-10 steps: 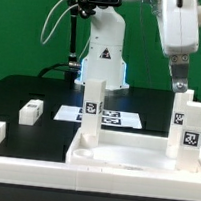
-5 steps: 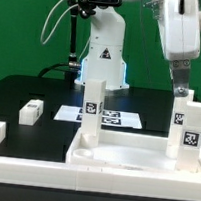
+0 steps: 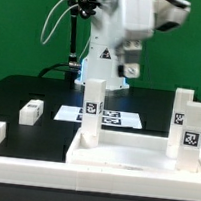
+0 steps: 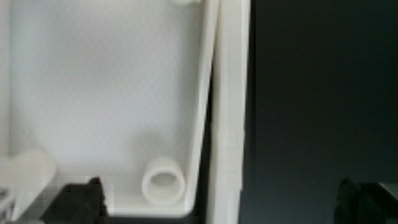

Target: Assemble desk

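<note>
Exterior view: loose leg beside marker board.

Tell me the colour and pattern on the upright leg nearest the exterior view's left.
White leg bearing a black-and-white square tag; clearest in the exterior view.

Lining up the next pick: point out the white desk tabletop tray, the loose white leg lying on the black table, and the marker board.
White plastic tabletop tray (image 3: 132,164): exterior view, inner floor.
Loose white square leg (image 3: 30,111): exterior view, top face.
Marker board (image 3: 115,118): exterior view, printed surface.
</note>
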`<control>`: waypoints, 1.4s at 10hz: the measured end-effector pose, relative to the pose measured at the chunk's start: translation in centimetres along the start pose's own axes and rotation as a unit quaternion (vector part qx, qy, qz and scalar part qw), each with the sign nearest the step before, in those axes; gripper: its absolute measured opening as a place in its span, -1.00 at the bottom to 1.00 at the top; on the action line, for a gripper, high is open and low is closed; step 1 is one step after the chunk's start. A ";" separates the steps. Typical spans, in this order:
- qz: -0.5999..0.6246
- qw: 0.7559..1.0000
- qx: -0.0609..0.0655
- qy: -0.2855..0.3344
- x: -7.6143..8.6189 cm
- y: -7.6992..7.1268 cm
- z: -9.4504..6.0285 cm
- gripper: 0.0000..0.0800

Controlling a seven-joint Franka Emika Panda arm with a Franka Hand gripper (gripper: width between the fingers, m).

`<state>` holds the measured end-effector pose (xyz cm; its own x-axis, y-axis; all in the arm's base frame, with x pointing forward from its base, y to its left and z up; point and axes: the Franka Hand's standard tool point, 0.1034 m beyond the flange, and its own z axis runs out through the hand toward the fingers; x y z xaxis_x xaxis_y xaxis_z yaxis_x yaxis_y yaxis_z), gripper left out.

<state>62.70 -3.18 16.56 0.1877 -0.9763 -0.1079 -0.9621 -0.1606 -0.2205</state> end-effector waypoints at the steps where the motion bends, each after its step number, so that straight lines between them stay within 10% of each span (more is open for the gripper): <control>1: -0.036 0.999 0.010 0.002 1.4 0.4 -0.4 0.62; 7: -0.269 0.963 0.008 0.005 1.8 0.9 -0.3 0.62; 12: -0.547 0.836 -0.051 -0.018 11.7 12.2 0.9 0.62; 14: -0.552 0.832 -0.052 -0.022 12.2 11.1 -0.1 0.62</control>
<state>54.29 -16.92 12.86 0.9730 -0.2205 0.0681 -0.2110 -0.9696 -0.1241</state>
